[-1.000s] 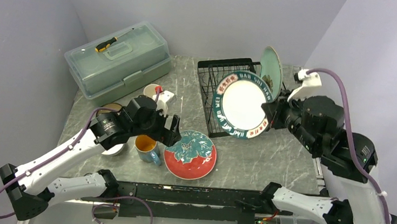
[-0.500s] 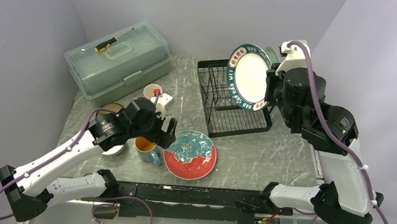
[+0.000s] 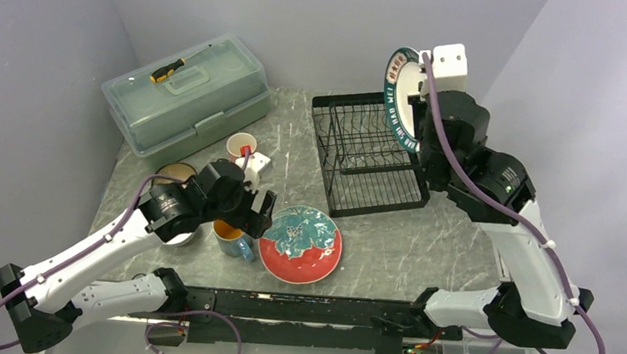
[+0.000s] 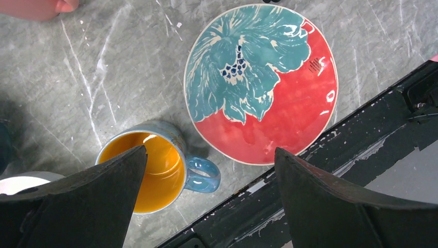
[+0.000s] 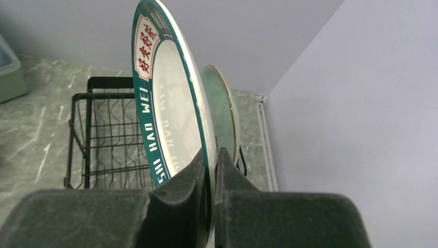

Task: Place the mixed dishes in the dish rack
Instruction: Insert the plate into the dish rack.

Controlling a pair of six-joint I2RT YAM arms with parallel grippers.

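My right gripper (image 3: 421,109) is shut on the rim of the white dark-rimmed plate (image 3: 402,99). It holds the plate upright and edge-on above the right end of the black wire dish rack (image 3: 363,160). In the right wrist view the plate (image 5: 170,119) sits between my pads (image 5: 212,165), with the pale green plate (image 5: 225,116) standing just behind it in the rack (image 5: 103,139). My left gripper (image 3: 257,215) is open and empty above the blue mug (image 4: 150,175) and the teal-and-red plate (image 4: 263,82).
The pink mug (image 3: 242,147) sits behind the blue mug; a tan bowl (image 3: 175,171) and a white bowl (image 3: 182,236) sit left of the blue mug (image 3: 232,235). The green lidded box (image 3: 188,102) with the screwdriver (image 3: 168,70) stands back left. A black rail (image 3: 315,310) runs along the near edge.
My right arm has lifted the white dark-rimmed plate and turned it from face-on to edge-on, moving it back and right over the rack. My left gripper has shifted slightly down and left.
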